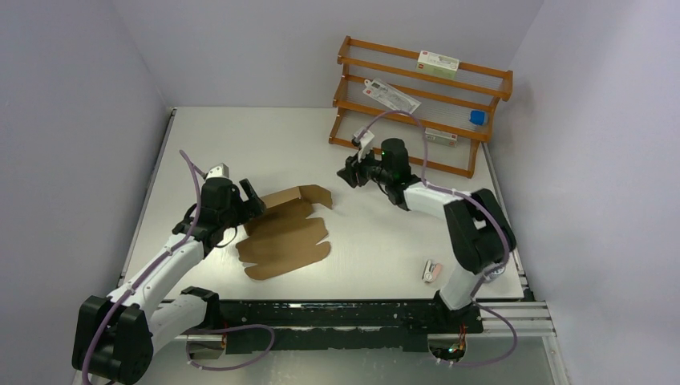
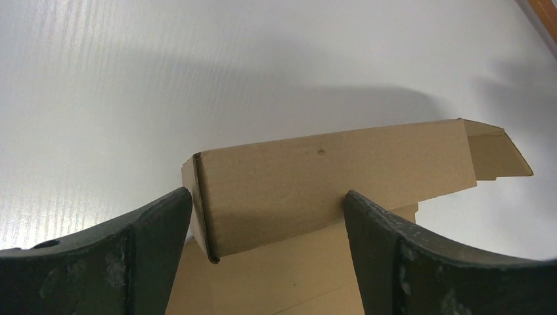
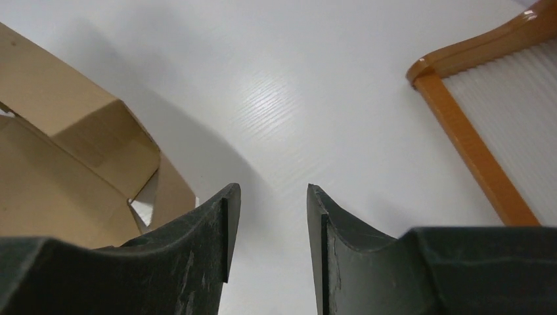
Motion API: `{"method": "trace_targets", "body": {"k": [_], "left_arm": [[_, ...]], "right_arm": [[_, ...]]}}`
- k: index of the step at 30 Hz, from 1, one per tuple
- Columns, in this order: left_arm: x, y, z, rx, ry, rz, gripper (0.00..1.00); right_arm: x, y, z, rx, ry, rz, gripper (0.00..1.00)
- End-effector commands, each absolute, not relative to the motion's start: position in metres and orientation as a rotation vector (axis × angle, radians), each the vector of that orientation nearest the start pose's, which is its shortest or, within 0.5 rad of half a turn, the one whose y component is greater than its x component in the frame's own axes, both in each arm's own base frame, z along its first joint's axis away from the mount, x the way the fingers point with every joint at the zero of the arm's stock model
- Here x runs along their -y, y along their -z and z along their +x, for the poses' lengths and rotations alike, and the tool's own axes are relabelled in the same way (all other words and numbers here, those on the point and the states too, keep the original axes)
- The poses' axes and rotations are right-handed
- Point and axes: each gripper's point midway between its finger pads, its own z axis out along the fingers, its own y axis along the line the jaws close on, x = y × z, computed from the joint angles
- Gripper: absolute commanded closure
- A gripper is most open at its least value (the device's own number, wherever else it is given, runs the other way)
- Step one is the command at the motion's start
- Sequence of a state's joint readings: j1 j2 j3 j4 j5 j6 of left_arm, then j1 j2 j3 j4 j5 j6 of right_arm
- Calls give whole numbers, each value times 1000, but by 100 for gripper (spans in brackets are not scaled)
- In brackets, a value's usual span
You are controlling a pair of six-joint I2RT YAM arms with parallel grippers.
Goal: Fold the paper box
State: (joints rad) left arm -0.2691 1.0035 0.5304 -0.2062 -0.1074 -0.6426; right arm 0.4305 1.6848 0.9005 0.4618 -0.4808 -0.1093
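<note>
Paper box (image 1: 285,237) lies mostly flat, plain brown, far flap raised upright.

The plain brown paper box (image 1: 285,237) was matt, uncoated cardboard with a faintly fibrous face and raw cut edges. The white table (image 1: 240,136) under it was smooth, with a soft sheen and fine ribbed streaks. The orange-brown wooden rack (image 3: 460,134) looked smooth and lightly varnished around a white ribbed plastic panel (image 3: 512,98), and the black plastic fingers (image 2: 111,262) of the left gripper (image 2: 266,220) and right gripper (image 3: 269,197) were dull and scuffed.
</note>
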Motion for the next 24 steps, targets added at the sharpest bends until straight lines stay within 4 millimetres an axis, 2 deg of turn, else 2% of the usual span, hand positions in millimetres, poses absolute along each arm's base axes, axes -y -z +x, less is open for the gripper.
{"method": "trace_targets", "body": {"k": [1,5,10,17,24], "left_arm": [[86,-105,292,-2192,380,-465,10],[86,-104,292,-2197,384,-462,10],[89,-104,292,-2200,396,-457,10],[93,-102,292,-2206,422,-447,10],[97,-106,292,-2199,455,-434,10]], "right_arm": [[-287,-114,405,-1662,-707,-970,53],[-307,-97,399,-1624,-763,-1071,51],[-330,-81,377,-1582,-832,-1195,49],[-339,-76,344,-1509,-943,-1319,51],[-344,-71,328,-1504,-975,-1387,52]]}}
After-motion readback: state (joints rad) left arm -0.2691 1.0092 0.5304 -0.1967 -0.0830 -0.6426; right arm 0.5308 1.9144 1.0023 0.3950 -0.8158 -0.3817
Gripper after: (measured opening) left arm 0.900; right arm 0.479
